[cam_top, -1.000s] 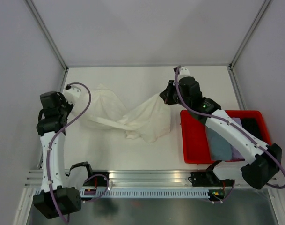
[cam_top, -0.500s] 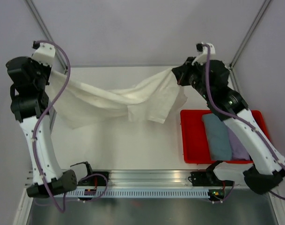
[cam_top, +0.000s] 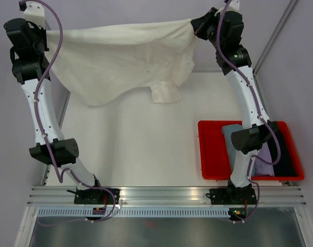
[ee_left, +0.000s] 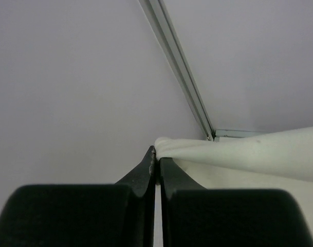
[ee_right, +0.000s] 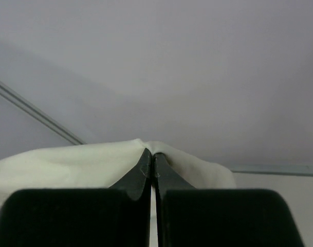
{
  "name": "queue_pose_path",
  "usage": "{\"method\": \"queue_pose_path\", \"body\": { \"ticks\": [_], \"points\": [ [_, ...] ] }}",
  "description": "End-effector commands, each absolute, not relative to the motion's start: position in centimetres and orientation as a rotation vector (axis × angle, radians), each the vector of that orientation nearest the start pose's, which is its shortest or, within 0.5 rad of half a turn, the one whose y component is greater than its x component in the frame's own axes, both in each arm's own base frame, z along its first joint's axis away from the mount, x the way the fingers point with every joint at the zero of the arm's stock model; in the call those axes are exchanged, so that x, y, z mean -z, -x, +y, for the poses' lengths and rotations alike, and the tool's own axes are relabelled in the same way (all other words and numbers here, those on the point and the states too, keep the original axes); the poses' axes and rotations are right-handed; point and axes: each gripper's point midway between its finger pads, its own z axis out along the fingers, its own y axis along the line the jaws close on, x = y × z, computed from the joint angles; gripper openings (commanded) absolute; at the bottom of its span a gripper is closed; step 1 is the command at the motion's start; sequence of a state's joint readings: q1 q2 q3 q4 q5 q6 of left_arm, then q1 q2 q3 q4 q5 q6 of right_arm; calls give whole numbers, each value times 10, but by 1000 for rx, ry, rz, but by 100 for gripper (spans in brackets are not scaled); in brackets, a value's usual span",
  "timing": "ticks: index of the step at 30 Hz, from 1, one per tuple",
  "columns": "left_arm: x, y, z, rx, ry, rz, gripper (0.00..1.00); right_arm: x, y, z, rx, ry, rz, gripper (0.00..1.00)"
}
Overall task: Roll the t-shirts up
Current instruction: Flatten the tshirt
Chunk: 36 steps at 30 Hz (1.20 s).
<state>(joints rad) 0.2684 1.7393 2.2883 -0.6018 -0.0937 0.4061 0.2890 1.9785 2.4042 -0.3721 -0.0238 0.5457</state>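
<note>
A cream-white t-shirt (cam_top: pixel 120 59) hangs spread out in the air, high above the white table (cam_top: pixel 135 149). My left gripper (cam_top: pixel 47 32) is shut on its left top corner. My right gripper (cam_top: pixel 194 24) is shut on its right top corner. The cloth is stretched between them and its lower edge dangles over the back of the table. In the left wrist view the fingertips (ee_left: pixel 158 154) pinch the cloth (ee_left: pixel 238 152). In the right wrist view the fingertips (ee_right: pixel 152 156) pinch a fold of cloth (ee_right: pixel 69 167).
A red tray (cam_top: pixel 215 154) stands at the right of the table with folded grey-blue (cam_top: pixel 238 139) and lilac (cam_top: pixel 267 162) garments in it. Grey walls and metal frame posts enclose the table. The aluminium rail (cam_top: pixel 161 198) runs along the near edge.
Both arms have risen and spread apart, lifting the t-shirt from a crumpled heap on the table to a stretched sheet held high in the air.
</note>
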Motion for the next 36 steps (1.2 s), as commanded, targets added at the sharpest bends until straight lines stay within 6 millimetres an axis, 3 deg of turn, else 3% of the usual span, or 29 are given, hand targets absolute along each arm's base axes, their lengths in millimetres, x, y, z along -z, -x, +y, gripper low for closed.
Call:
{"method": "queue_pose_path", "body": {
  "ticks": [1, 3, 5, 6, 7, 8, 9, 10, 11, 12, 13, 16, 19, 20, 21, 22, 23, 24, 25, 26, 27, 31, 36],
  "points": [
    [-538, -449, 181, -652, 48, 1541, 2, -589, -486, 171, -766, -142, 1291, 0],
    [-519, -453, 185, -638, 33, 1589, 2, -572, -485, 173, -753, -128, 1346, 0],
    [-523, -444, 178, -620, 10, 1575, 2, -536, -485, 173, -727, -131, 1439, 0],
    [-506, -446, 176, -606, -4, 1616, 2, -520, -485, 174, -725, -134, 1475, 0],
    [-504, -443, 174, -608, -24, 1619, 2, -487, -482, 176, -723, -136, 1553, 1],
    [-507, -433, 169, -609, -41, 1611, 2, -469, -479, 178, -732, -134, 1592, 0],
    [-487, -433, 169, -622, -78, 1659, 2, -455, -477, 179, -739, -130, 1618, 0],
    [-480, -430, 167, -626, -105, 1674, 2, -422, -469, 183, -755, -121, 1692, 0],
    [-488, -418, 160, -627, -139, 1648, 2, -409, -466, 183, -756, -123, 1716, 0],
    [-467, -419, 154, -613, -219, 1688, 2, -397, -462, 183, -757, -124, 1738, 1],
    [-463, -417, 150, -608, -251, 1691, 2, -374, -455, 182, -752, -132, 1782, 0],
    [-452, -403, 142, -596, -277, 1726, 2, -338, -444, 185, -769, -130, 1848, 0],
    [-426, -387, 140, -599, -293, 1797, 2, -296, -429, 191, -778, -124, 1932, 0],
    [-413, -384, 139, -592, -302, 1822, 2, -286, -425, 193, -782, -126, 1945, 0],
    [-373, -380, 137, -569, -324, 1903, 2, -253, -416, 192, -775, -146, 2011, 0],
    [-361, -371, 134, -559, -334, 1920, 2, -241, -407, 198, -802, -168, 2035, 0],
    [-314, -364, 133, -531, -348, 2017, 2, -230, -402, 202, -818, -165, 2044, 0],
    [-292, -359, 133, -525, -354, 2060, 2, -196, -387, 203, -815, -174, 2118, 0],
    [-277, -354, 134, -530, -356, 2079, 2, -183, -376, 211, -830, -173, 2153, 0],
    [-239, -344, 135, -515, -357, 2161, 2, -170, -369, 213, -834, -171, 2180, 0],
    [-226, -339, 139, -521, -355, 2186, 2, -148, -357, 212, -818, -177, 2230, 0],
    [-179, -308, 173, -545, -222, 2307, 2, -123, -333, 206, -777, -184, 2295, 0],
    [-139, -270, 183, -569, -248, 2427, 2, -133, -320, 198, -741, -181, 2268, 0]
  ]
}}
